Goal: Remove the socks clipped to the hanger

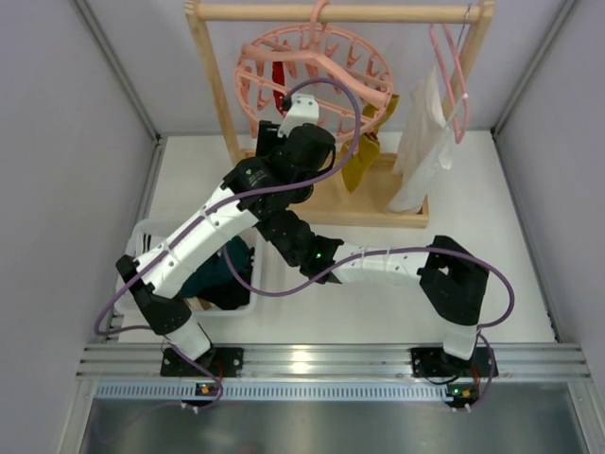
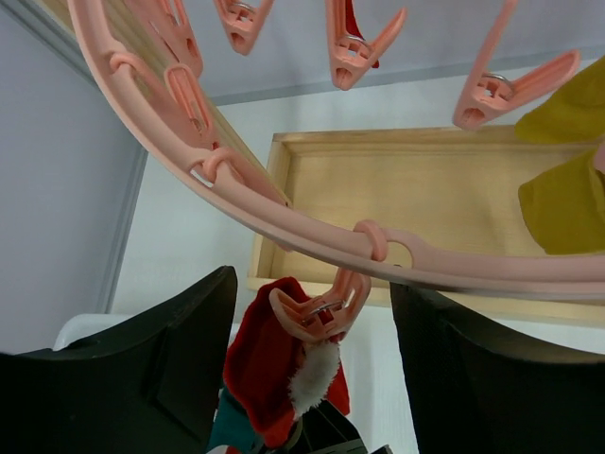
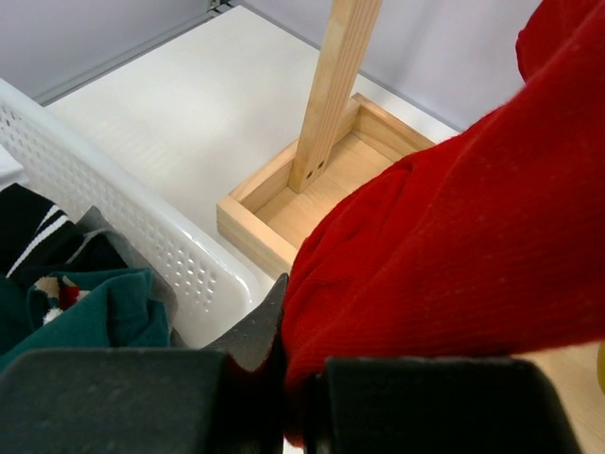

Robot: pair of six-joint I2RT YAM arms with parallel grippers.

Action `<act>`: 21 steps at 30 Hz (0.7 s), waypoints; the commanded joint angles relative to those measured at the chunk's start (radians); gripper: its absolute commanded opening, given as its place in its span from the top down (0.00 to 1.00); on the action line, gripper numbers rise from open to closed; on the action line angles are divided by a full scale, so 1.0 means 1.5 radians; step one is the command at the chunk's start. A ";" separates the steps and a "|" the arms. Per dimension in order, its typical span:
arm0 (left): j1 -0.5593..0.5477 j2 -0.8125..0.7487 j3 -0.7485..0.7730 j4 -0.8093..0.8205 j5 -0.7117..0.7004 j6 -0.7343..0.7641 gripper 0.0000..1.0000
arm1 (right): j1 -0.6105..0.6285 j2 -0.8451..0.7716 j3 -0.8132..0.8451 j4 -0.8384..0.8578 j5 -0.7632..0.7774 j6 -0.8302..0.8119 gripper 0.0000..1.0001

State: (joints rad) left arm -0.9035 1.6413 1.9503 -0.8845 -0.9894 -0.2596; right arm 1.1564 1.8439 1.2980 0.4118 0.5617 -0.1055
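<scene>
The red sock [image 2: 269,364] hangs from a pink clip [image 2: 317,310] under the ring of the round pink hanger [image 2: 284,227]. It is soft and floppy, with a bit of white fluff near the top.

The left gripper [image 2: 312,317] is up at that clip. Its two black fingers stand one on each side of the clip, part way open, and they hold nothing. The right gripper [image 3: 301,392] is lower down and is closed tight on the red cloth.

So the step looks like getting this red sock off its clip. Next, I think, the left gripper has to squeeze the clip so it lets go, while the right one pulls the sock down and away.

A yellow sock [image 2: 567,189] hangs from the hanger too. Near the right gripper is a white basket [image 3: 142,213] with a green sock [image 3: 95,317] in it, on the white surface [image 3: 189,104].
</scene>
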 commanded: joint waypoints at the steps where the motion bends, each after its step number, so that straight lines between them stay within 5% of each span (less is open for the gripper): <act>1: -0.002 0.009 0.010 0.004 0.007 0.002 0.30 | 0.012 -0.010 0.008 0.009 -0.034 -0.003 1.00; 17: 0.009 0.035 0.042 0.007 -0.003 0.008 0.86 | 0.012 -0.042 -0.068 0.057 -0.049 0.009 1.00; 21: 0.009 0.031 0.038 0.006 0.008 0.004 0.82 | 0.012 -0.077 -0.139 0.079 -0.041 0.026 1.00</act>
State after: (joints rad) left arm -0.8955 1.6939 1.9774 -0.8833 -0.9840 -0.2550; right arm 1.1568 1.8191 1.1408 0.4454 0.5022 -0.0959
